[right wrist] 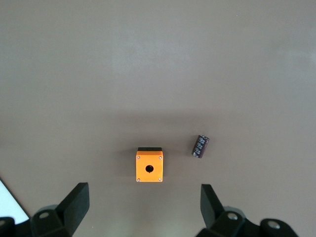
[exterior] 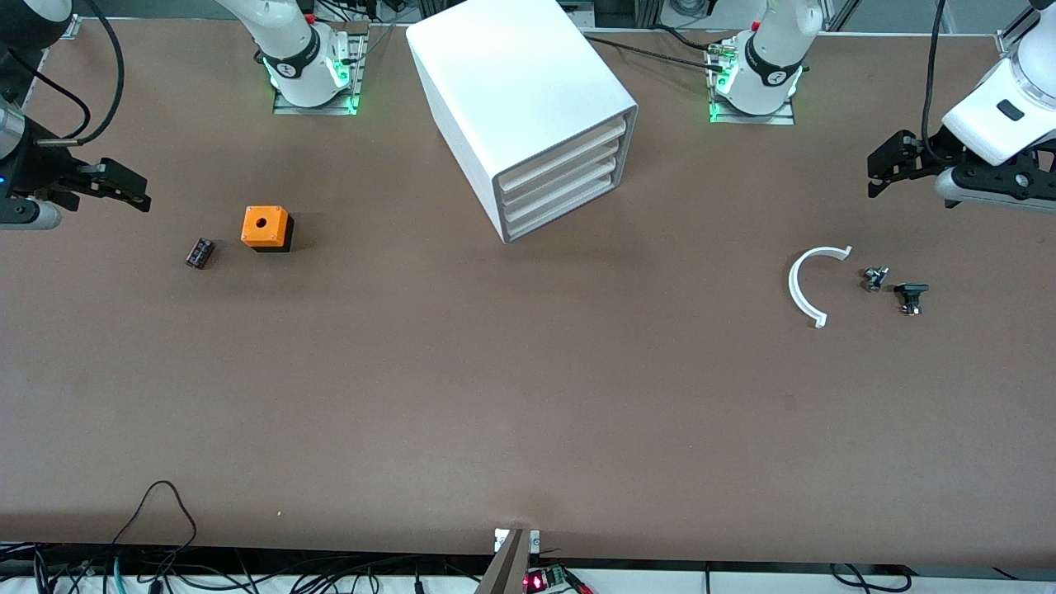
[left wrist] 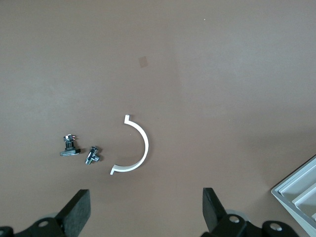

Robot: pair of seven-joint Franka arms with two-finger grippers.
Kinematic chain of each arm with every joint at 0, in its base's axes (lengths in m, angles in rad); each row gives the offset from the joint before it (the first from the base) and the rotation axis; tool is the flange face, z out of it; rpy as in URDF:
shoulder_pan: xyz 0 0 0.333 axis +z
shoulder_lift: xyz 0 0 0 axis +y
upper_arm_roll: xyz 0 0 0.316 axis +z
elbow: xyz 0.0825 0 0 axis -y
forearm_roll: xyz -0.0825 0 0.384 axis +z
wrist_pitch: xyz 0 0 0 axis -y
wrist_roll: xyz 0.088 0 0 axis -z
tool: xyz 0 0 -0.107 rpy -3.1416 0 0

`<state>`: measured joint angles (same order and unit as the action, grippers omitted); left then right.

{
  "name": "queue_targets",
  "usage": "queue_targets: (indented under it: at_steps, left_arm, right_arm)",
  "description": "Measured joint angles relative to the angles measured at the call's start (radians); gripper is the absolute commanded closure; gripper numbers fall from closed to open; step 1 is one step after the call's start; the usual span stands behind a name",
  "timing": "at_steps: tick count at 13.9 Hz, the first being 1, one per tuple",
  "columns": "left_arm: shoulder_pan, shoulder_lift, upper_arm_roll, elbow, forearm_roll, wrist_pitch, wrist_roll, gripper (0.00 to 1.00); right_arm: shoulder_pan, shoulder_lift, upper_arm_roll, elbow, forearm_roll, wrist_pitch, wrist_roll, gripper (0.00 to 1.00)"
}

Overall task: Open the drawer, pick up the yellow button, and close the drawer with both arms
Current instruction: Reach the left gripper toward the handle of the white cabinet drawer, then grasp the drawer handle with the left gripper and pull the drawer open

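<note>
The white cabinet stands at the table's robot side, between the two bases. Its four drawers look shut; the uppermost drawer is flush with the three lower ones. The button is hidden. My left gripper is open and empty, up in the air over the left arm's end of the table; its wrist view shows its open fingers and a corner of the cabinet. My right gripper is open and empty, over the right arm's end; its wrist view shows its spread fingers.
An orange cube with a hole and a small dark ribbed block lie toward the right arm's end. A white curved strip and two small dark metal parts lie toward the left arm's end.
</note>
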<state>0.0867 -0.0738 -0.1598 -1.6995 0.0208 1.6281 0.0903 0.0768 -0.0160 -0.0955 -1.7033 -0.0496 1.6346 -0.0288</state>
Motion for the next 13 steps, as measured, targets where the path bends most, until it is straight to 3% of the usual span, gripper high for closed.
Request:
queue_targets:
  at_steps: [4, 8, 13]
  left_arm:
    - [-0.008, 0.064, -0.029, 0.0, 0.0, 0.0, 0.001, 0.0]
    - [-0.017, 0.19, -0.05, -0.008, -0.037, -0.001, 0.01, 0.0]
    - [-0.022, 0.324, -0.063, -0.122, -0.456, -0.002, 0.017, 0.0]
  right_arm:
    - [0.0, 0.0, 0.0, 0.0, 0.0, 0.0, 0.0, 0.0]
    - [0.0, 0.0, 0.0, 0.001, 0.0, -0.001, 0.0, 0.0]
    - [0.001, 0.0, 0.0, 0.001, 0.0, -0.001, 0.0, 0.0]
